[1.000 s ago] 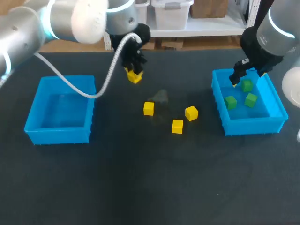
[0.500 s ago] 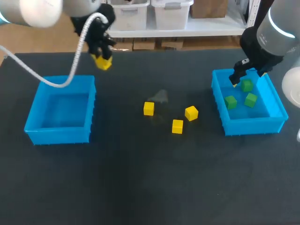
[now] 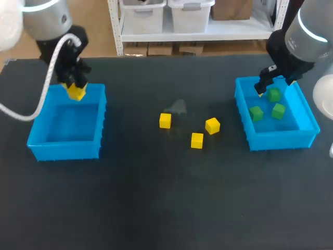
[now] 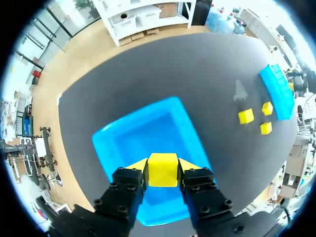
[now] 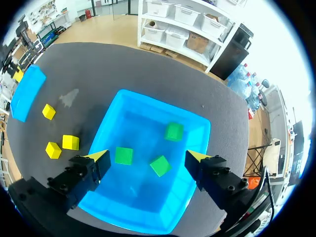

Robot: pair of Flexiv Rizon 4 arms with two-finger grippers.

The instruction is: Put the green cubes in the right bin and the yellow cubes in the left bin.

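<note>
The dark table [image 3: 156,198] holds the left bin [image 3: 65,148], the right bin [image 3: 281,139] and three yellow cubes [image 3: 165,120] [image 3: 196,140] [image 3: 212,125].

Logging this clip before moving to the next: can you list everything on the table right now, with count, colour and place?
left bin: one, blue, table's left side
right bin: one, blue, table's right side
green cubes: three, green, inside the right bin
loose yellow cubes: three, yellow, on the table between the bins
held yellow cube: one, yellow, above the left bin
pale mark: one, greyish, on the table near the loose yellow cubes
table: one, black
left gripper: one, black with yellow tips, shut on the held yellow cube
right gripper: one, black with yellow tips, open above the right bin
</note>
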